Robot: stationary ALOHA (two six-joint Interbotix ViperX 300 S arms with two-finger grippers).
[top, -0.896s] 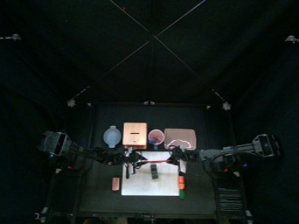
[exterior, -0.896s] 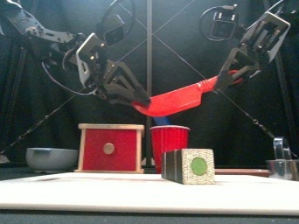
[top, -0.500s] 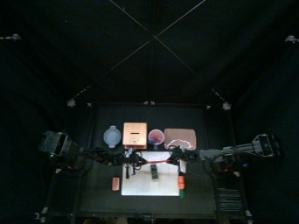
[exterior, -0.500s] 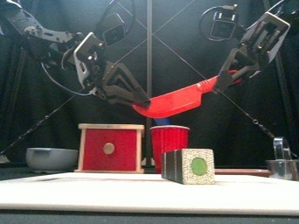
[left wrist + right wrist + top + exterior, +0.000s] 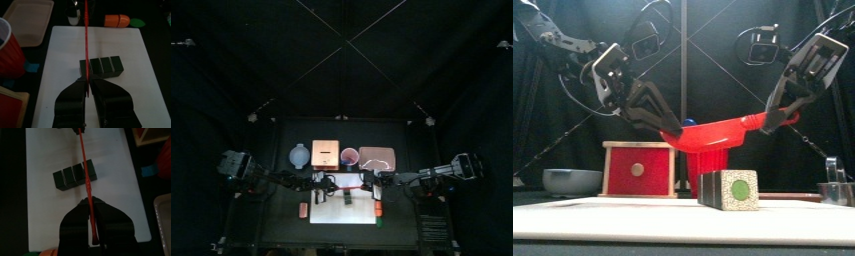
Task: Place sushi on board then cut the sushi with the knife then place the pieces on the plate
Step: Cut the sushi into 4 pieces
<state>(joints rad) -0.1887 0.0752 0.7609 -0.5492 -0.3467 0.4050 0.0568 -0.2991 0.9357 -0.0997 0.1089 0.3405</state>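
The dark green toy sushi roll (image 5: 101, 67) lay whole on the middle of the flat white cutting board (image 5: 127, 115), so cutting was the step in hand. Above the board, the left gripper (image 5: 87, 82) and right gripper (image 5: 90, 204) each pinched one end of the red toy knife (image 5: 727, 125). Next, both would need to lower it level into a seam between blocks; the flat pink tray (image 5: 27, 15) sat behind the board.

Left arm (image 5: 251, 172): black, jointed links
Right arm (image 5: 445, 173): black, jointed
Plates (image 5: 604, 62): white, oblong
Jaws: black, tapered, grey outside
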